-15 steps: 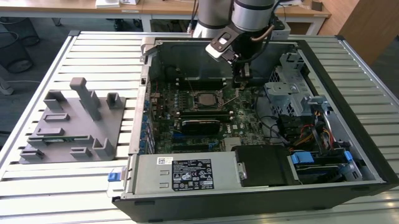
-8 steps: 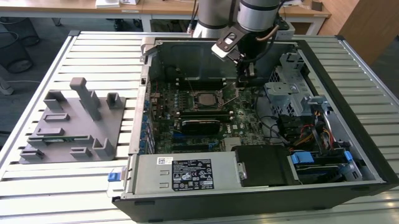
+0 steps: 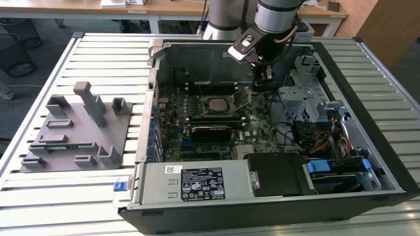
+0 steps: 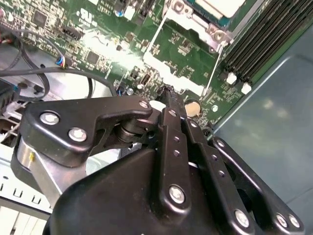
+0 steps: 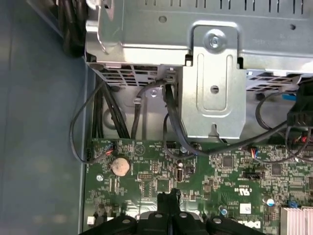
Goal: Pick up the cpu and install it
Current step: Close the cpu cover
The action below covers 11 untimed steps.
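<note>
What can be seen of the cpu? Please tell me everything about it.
The cpu is a small, flat, square chip with a silver-grey, metal-looking top. It lies level in its socket on the green motherboard, framed by the socket's metal bracket, inside the open computer case. In the second wrist view part of its pale top shows. The end effector hangs apart from it, toward the exterior view's right, shut and empty, not touching the chip.

Drive cage (image 5: 215,73), cables (image 5: 170,110) close beside gripper (image 5: 168,197).
</note>
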Each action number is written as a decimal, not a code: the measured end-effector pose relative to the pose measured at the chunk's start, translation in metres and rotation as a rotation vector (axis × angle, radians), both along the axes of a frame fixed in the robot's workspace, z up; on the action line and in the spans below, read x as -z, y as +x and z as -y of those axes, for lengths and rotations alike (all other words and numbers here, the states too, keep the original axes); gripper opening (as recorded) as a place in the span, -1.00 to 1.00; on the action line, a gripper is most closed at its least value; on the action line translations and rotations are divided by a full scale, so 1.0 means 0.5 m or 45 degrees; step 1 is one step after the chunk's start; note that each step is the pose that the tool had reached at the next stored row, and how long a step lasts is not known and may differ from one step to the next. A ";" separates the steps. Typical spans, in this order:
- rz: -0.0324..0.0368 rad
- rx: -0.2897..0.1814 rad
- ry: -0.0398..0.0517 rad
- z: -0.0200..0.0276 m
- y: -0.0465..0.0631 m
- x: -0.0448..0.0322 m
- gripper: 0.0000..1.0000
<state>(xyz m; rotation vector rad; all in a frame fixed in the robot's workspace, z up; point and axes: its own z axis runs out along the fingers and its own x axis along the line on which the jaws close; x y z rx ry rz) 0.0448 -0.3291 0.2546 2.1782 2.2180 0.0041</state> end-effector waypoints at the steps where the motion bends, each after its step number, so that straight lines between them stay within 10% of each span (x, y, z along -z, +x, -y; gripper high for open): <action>1: 0.0000 0.000 0.000 -0.0008 0.001 0.001 -0.79; 11: -0.0002 0.000 -0.002 -0.0046 0.012 0.013 -0.79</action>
